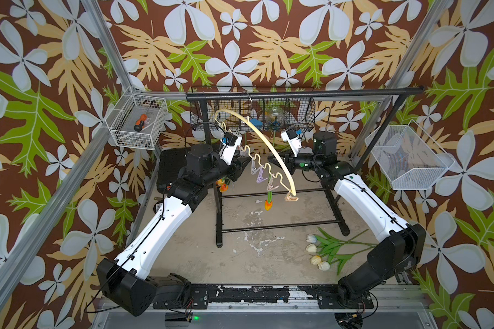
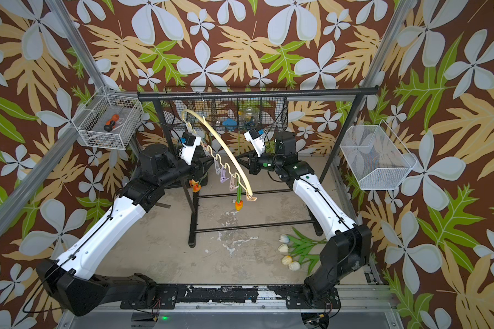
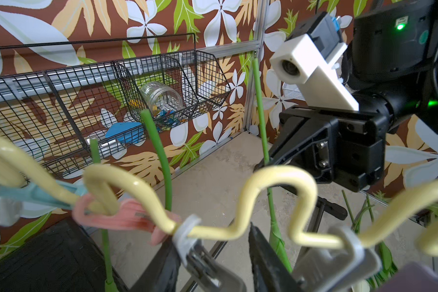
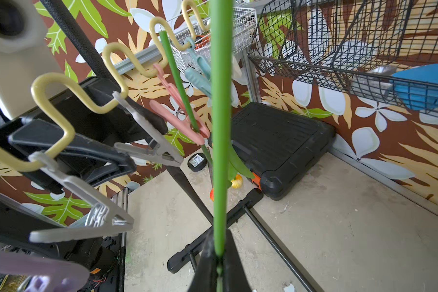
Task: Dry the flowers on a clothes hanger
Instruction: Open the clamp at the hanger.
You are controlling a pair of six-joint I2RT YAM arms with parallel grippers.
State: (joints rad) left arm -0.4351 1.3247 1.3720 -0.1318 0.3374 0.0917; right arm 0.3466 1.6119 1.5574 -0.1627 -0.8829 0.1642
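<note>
Floral-papered walls (image 1: 240,42) enclose stained tabletop (image 1: 268,265) bearing flowers (image 1: 330,247).

The clothes hanger (image 3: 283,174) has a smooth, glossy cream coating. Its grey clothespin (image 4: 99,215) is matt plastic with a bright metal spring, and the flowers (image 4: 219,126) have smooth, faintly shiny green plastic stems. The garment rack (image 1: 297,93) is black metal with a rough, grainy finish, and the surface (image 1: 268,256) is matt, blotchy and scuffed like concrete.
</note>
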